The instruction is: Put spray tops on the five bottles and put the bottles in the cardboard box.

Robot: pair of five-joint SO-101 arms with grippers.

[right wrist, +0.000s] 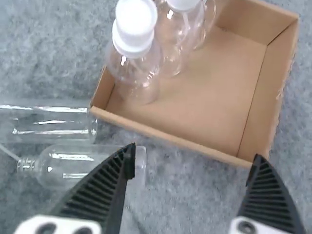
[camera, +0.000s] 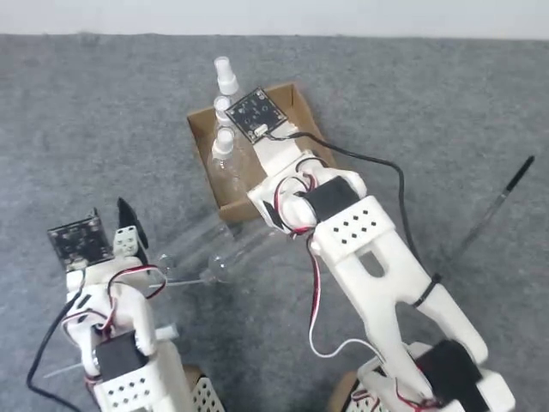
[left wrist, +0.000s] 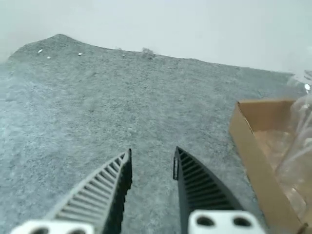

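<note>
1. Grey carpet (camera: 446, 94) covers the table; the cardboard box (right wrist: 219, 97) sits far centre, with three capped bottles (right wrist: 134, 53) upright along its left wall.
2. Two uncapped bottles (camera: 244, 256) lie beside its near-left corner.
3. Spread wide, the right gripper (right wrist: 193, 153) hangs over the box's near edge; the left gripper (left wrist: 152, 151), parted and empty, sits near left.

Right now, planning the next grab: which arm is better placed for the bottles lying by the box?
Right: the right hand, open, hovers by a lying bottle; the left hand faces bare carpet.
</note>
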